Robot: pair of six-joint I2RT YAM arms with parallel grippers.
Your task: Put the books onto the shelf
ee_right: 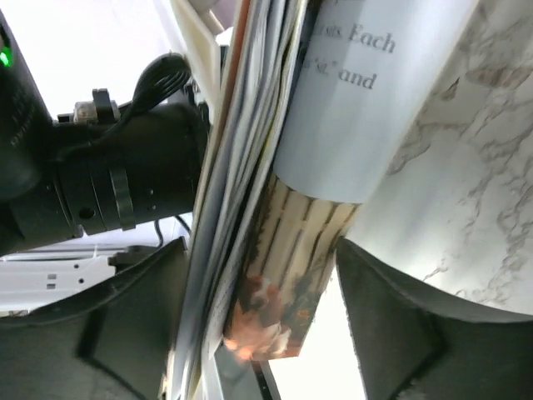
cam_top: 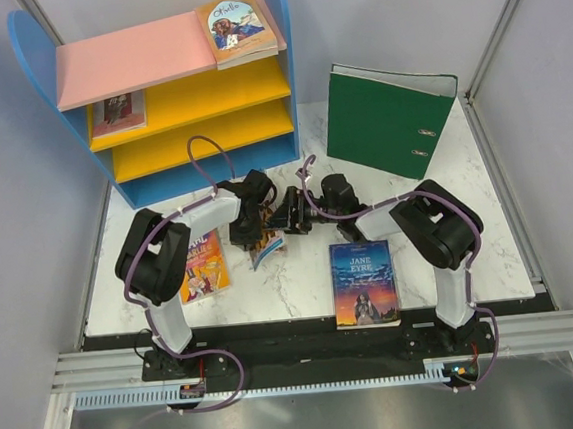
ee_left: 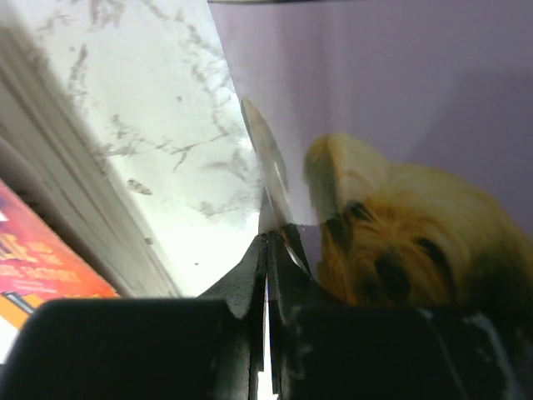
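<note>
left hand [ee_left: 268,247] pinches narrow on only a thin cover of the pale blue book [ee_left: 391,258], fanned open between it and the right hand [ee_right: 266,333], whose fingers stand wide astride the pages, not gripping. the cover could tear or slip, dropping the book on the desk [cam_top: 302,275], well short of the shelf [cam_top: 187,108] beyond both hands.

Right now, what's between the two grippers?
A thin book, in the top view. The left gripper pinches its cover; the right gripper is open around it.
</note>
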